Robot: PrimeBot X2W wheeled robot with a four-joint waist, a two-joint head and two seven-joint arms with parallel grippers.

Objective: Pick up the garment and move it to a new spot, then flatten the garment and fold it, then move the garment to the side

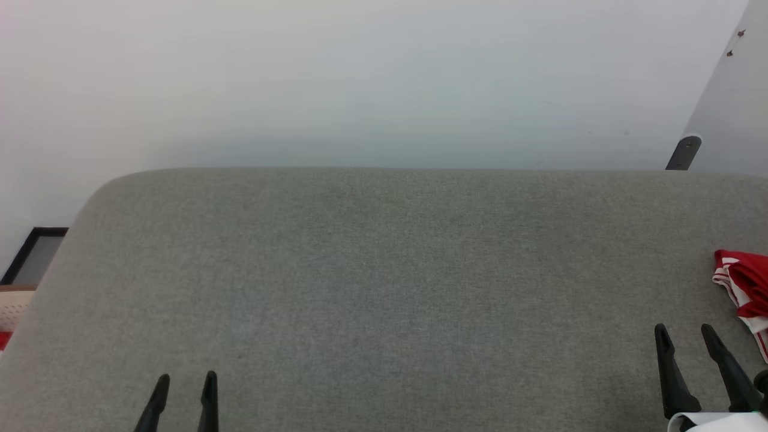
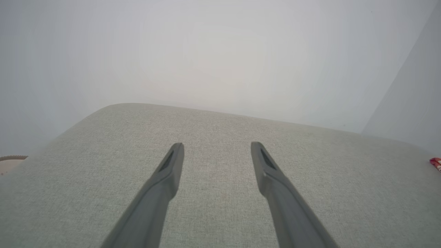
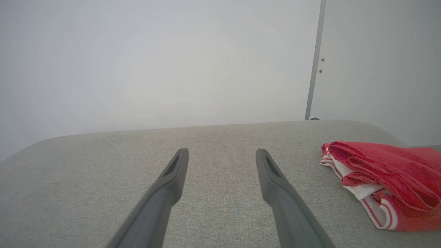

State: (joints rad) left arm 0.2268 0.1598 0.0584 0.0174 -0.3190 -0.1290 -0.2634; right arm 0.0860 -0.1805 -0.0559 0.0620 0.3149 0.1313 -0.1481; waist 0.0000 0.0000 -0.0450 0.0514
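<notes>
Scanning edges first: you've got a grey padded surface [image 1: 384, 270] w/ a straight far edge butting the pale wall [image 1: 360, 78], and a rounded far-left corner. Left side drops off toward a dark frame [image 1: 33, 252] low on the floor. On the right, an angled pale panel [image 1: 732, 102] w/ a small grey bracket [image 1: 684, 153] sits just past the far edge. Lots of bare fabric across the centre and left; nothing lies between the two arms.

Left end effector [image 1: 186, 378] is at the lower left, fingers spread wide, holding nothing, over bare fabric. Right end effector [image 1: 684, 330] is at the lower right, also wide and holding nothing.

The garment [image 3: 386, 172] lies bunched at the right edge of the surface, near the right end effector's outer finger but apart from it, no contact. It's bright red, crumpled in soft folds, w/ white panels and thin white-and-red striped trim showing along its near and left side. Head view cuts it off at the frame edge, so you can't tell its full extent there.
</notes>
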